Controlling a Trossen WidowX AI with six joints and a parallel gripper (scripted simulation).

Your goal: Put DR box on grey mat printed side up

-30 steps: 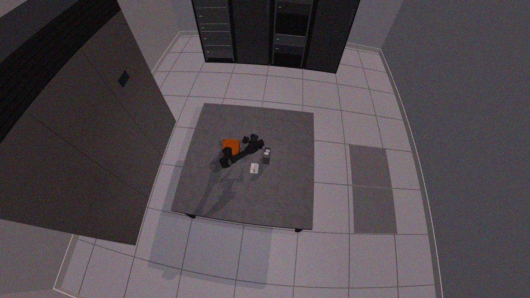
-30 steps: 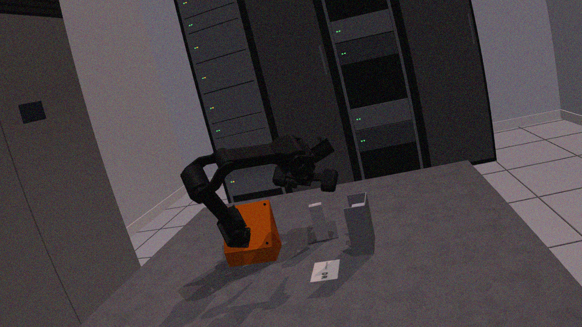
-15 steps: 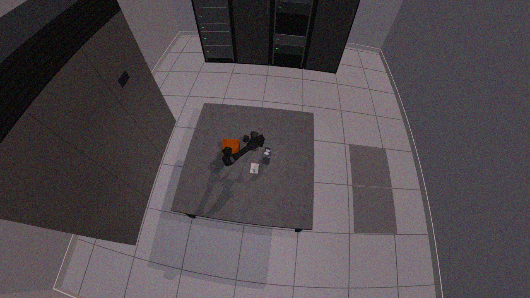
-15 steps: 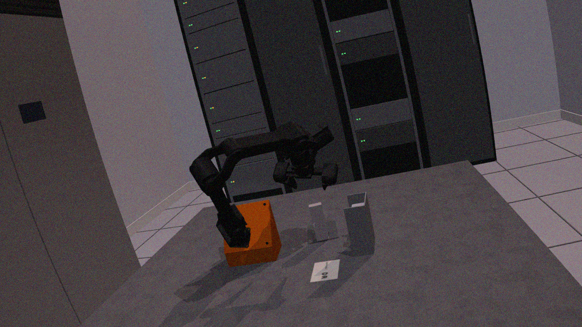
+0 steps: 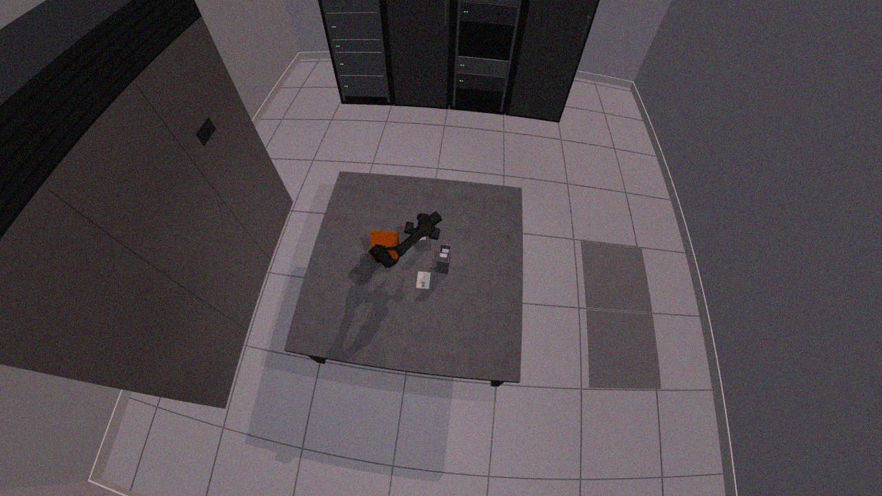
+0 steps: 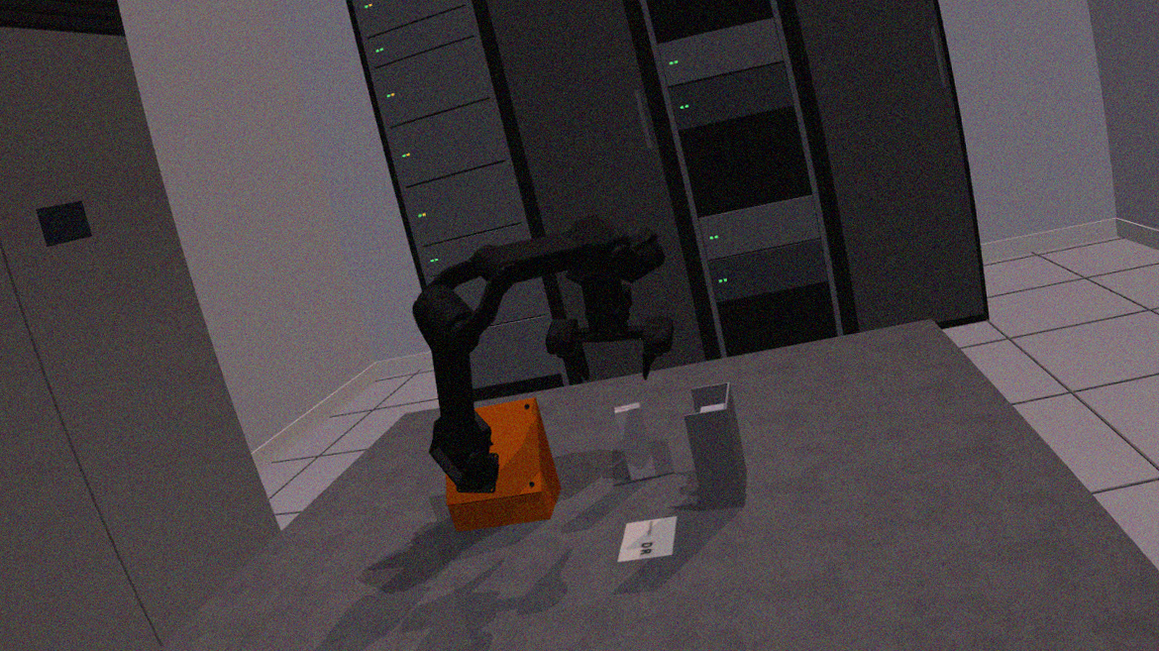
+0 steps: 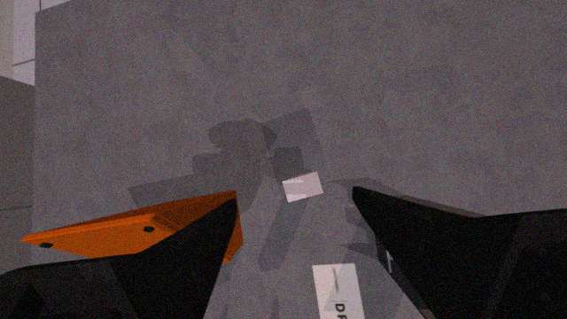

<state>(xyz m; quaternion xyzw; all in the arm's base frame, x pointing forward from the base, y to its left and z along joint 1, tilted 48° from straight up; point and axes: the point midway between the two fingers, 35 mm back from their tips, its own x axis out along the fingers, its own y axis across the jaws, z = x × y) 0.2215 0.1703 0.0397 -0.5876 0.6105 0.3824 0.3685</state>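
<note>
QSFP-100G boxes can be seen in two spots. Two white-topped boxes [image 5: 444,251] stand in the one grey bin [image 5: 442,266] [image 6: 716,458]. One more box [image 5: 423,238] [image 6: 632,436] [image 7: 303,187] stands up on the one grey mat [image 6: 662,461] [image 7: 301,124]. It may be the DR box, but its letters are too hard to see, so I can't tell which spot the DR box is in. One white card [image 5: 423,280] [image 6: 648,539] [image 7: 340,288] with two letters, DR, lies flat on the one table [image 5: 481,308] [image 6: 842,505] [image 7: 421,89]. One gripper [image 5: 422,230] [image 6: 614,378] [image 7: 294,198] hangs above the mat box, its two fingers wide apart and holding nothing. One orange block [image 5: 384,238] [image 6: 519,451] [image 7: 111,232] is by the arm's foot
</note>
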